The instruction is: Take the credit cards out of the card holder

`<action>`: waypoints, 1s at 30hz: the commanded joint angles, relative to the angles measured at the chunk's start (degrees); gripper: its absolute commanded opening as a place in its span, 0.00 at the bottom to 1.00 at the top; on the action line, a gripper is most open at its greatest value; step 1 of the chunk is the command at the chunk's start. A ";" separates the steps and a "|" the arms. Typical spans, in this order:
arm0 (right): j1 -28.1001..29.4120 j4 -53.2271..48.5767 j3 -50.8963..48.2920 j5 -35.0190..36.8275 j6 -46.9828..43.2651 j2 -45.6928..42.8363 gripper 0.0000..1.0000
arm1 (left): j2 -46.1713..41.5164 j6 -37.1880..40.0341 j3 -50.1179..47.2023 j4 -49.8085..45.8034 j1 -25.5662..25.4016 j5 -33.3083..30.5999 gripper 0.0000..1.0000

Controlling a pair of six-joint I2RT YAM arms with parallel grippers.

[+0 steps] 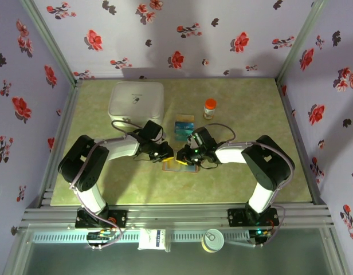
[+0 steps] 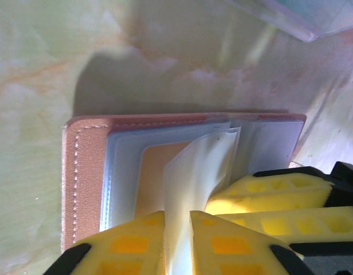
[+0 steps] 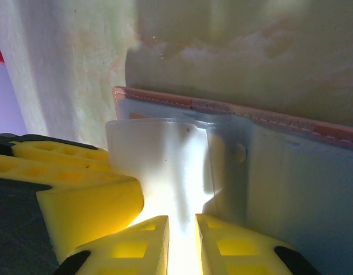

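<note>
Tan card holder (image 2: pixel 85 172), one, open; left gripper (image 2: pixel 177 220), right gripper (image 3: pixel 182 226) each pinch clear sleeve (image 2: pixel 199 166).

The card holder (image 2: pixel 85 172) had a matt, finely grained, tan leather-like cover with a stitched edge. Its pocket sleeve (image 2: pixel 193 172) was thin, translucent, glossy plastic. The fingers (image 2: pixel 125 249) of the left gripper (image 2: pixel 176 216), at the bottom of the frame, looked like matt yellow moulded plastic with recessed cells. The table (image 2: pixel 44 57) was smooth, marbled green with a soft sheen.
</note>
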 commanded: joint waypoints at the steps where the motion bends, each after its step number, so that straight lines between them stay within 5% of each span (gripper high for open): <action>1: -0.42 -0.29 -1.13 -0.57 1.16 -0.84 0.21 | -0.02 -1.08 -0.15 1.13 -0.40 1.07 0.14; 15: -1.55 -27.23 5.14 14.89 -6.97 -19.33 0.29 | -2.74 -1.46 4.42 -1.88 -3.03 1.06 0.24; 30: -4.27 -37.37 5.25 18.97 -9.55 -30.32 0.31 | 9.26 -1.82 14.87 -2.08 -10.57 1.46 0.46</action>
